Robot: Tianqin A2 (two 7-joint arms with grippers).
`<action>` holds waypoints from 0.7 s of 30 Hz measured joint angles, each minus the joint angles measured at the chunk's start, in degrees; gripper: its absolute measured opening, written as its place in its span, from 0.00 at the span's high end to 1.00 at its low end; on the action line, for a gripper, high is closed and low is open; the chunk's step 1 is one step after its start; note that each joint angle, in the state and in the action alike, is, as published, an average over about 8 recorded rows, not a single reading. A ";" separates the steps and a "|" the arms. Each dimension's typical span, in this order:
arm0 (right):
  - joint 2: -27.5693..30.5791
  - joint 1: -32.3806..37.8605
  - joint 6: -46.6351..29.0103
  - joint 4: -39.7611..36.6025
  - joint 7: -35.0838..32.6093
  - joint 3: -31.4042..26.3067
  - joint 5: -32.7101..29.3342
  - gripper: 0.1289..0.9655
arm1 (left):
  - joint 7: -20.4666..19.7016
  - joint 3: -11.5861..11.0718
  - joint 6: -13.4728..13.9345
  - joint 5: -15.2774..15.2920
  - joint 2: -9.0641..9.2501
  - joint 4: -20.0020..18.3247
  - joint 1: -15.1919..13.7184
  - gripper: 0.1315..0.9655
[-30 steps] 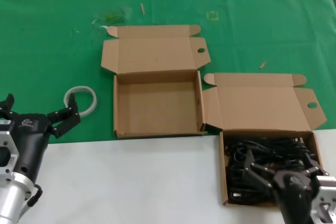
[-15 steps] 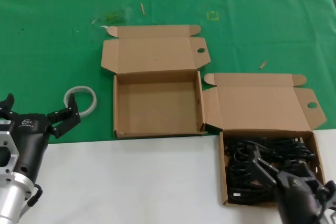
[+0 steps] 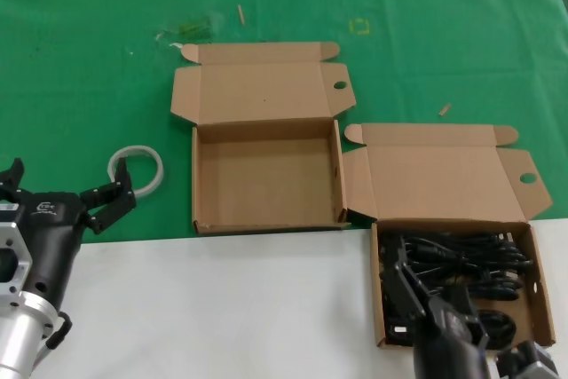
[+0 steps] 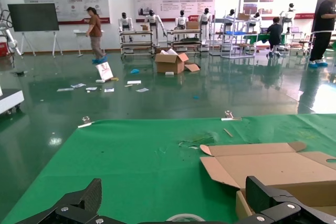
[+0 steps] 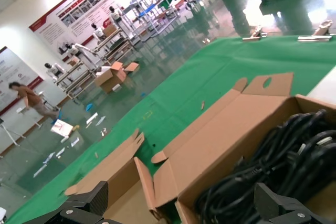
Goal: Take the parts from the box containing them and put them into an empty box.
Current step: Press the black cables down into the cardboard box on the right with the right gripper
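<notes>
Here I see green cloth (image 3: 80, 68) across the upper frame, white tabletop (image 3: 222, 308) below; right gripper (image 3: 404, 295) spread over the parts (image 3: 461, 259), left gripper (image 3: 62, 197) released lower left.

The head camera is looking steeply down from above onto the empty box (image 3: 266, 175), taking in the whole work surface. The left wrist camera is sitting low, well to that box's left, facing level across its raised lid toward the hall. The right wrist camera is hovering close over the cord-filled box (image 5: 247, 145), also catching the empty box (image 5: 113, 174) beyond.
</notes>
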 joint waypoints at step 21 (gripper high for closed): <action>0.00 -6.14 4.46 -1.83 5.17 1.29 -4.48 0.00 | 0.00 0.00 0.00 0.00 0.00 0.00 0.00 0.00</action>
